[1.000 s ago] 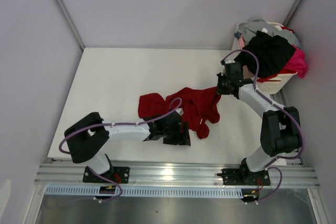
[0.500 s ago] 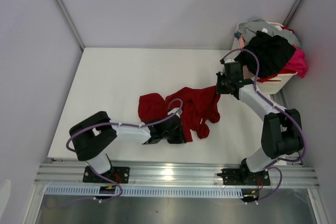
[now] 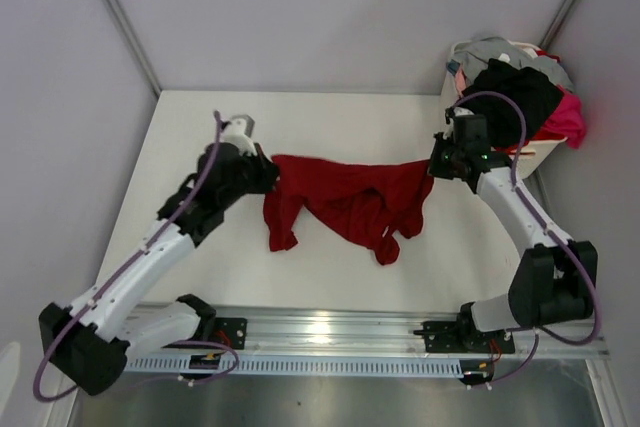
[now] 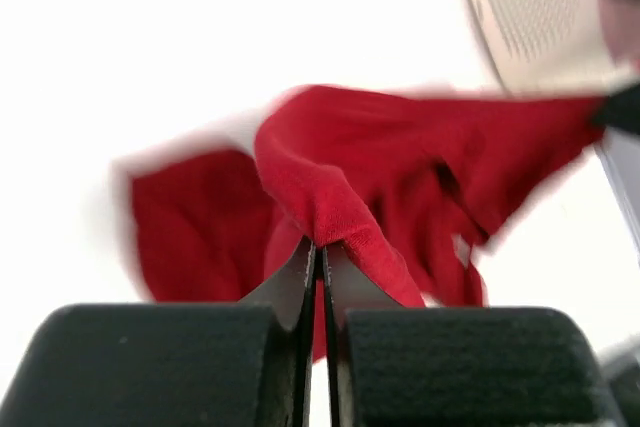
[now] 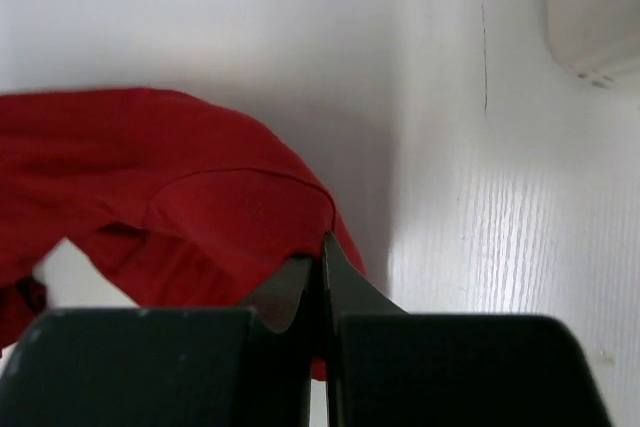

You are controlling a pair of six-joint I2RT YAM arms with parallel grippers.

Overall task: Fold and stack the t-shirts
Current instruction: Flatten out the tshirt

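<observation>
A dark red t-shirt [image 3: 350,197] hangs stretched between my two grippers above the white table [image 3: 200,137]. My left gripper [image 3: 270,169] is shut on the shirt's left end, and the left wrist view shows the cloth [image 4: 340,197] pinched at the fingertips of that gripper [image 4: 321,247]. My right gripper [image 3: 436,167] is shut on the right end, where the fabric [image 5: 180,207] bunches over the jaws of the right gripper [image 5: 322,247]. The shirt's middle sags down and its lower folds rest on the table. More t-shirts, black [image 3: 515,97], pink [image 3: 568,119] and grey [image 3: 492,47], lie piled in the basket.
A white laundry basket [image 3: 530,155] stands at the table's back right corner, right behind my right arm; its perforated wall [image 4: 540,7] shows in the left wrist view. Grey walls close in on three sides. A metal rail [image 3: 330,332] runs along the near edge.
My left gripper closed on the shirt near the front edge, then swung up and back to the left, pulling the cloth out. The right gripper moved slightly right, still holding the other end.
</observation>
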